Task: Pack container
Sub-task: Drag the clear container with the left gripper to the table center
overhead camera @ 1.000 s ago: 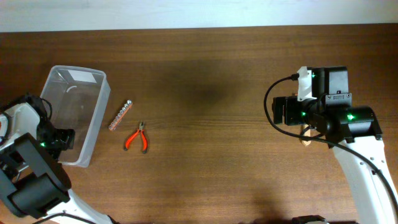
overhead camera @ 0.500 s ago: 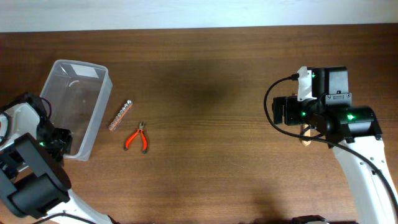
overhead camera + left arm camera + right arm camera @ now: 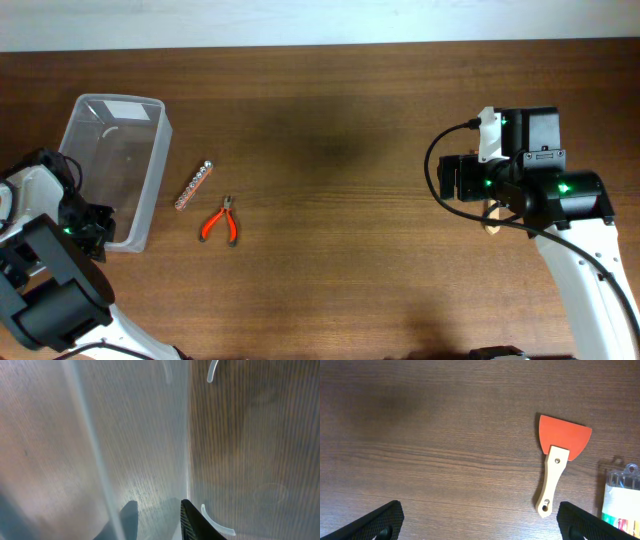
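Observation:
The container (image 3: 158, 165) is a large clear bin at the table's left, with nothing inside it. My left gripper (image 3: 98, 226) sits at its near end. In the left wrist view the left gripper (image 3: 157, 522) is closing on the container's wall (image 3: 145, 435): one finger (image 3: 192, 522) shows plainly and the other is blurred behind the plastic. My right gripper (image 3: 452, 178) hovers at the table's right. In its wrist view the right gripper (image 3: 480, 520) is open with bare wood and the end of a scraper's handle between the fingers.
Orange-handled pliers (image 3: 220, 221) and a slim row of metal bits (image 3: 194, 185) lie just right of the container. A scraper (image 3: 552, 472) with a red blade and wooden handle lies under the right arm, beside a small clear pack of markers (image 3: 620, 495).
The left jaws are closing on the container's wall. The container has swung from its tilted lie to stand straighter, its far end shifting left. The right arm has not moved.

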You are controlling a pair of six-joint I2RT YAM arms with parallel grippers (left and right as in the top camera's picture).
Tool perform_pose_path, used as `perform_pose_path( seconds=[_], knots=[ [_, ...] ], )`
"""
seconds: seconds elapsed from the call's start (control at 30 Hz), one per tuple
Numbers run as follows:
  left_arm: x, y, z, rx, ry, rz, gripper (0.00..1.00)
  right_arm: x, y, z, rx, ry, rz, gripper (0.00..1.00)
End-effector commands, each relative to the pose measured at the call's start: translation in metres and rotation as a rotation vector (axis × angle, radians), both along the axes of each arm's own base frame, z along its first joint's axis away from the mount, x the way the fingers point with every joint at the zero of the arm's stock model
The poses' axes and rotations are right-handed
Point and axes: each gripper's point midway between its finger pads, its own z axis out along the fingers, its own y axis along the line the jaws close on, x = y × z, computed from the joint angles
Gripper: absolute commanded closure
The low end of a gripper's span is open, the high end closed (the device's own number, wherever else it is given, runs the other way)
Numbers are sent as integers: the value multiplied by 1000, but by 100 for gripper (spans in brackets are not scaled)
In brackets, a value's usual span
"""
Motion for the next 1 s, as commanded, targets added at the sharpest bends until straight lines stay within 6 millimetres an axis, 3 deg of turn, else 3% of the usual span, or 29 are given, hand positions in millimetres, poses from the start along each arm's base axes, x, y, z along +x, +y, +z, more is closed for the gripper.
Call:
perform_pose_path(
  seconds=[0.0,0.13,0.43,0.73,0.97],
  knots=[
    [2,-1,0,-13,-8,5,73,4,3,9,7,-23,9,1],
    [1,-1,0,-14,-6,5,77,4,3,9,7,-23,9,1],
    [-1,-3,0,-23,6,4,98,4,3,9,7,-23,9,1],
    [0,-5,2,-36,-1,6,98,4,3,9,7,-23,9,1],
    [17,2,24,1,-75,-58,98,4,3,9,7,-24,9,1]
  ],
)
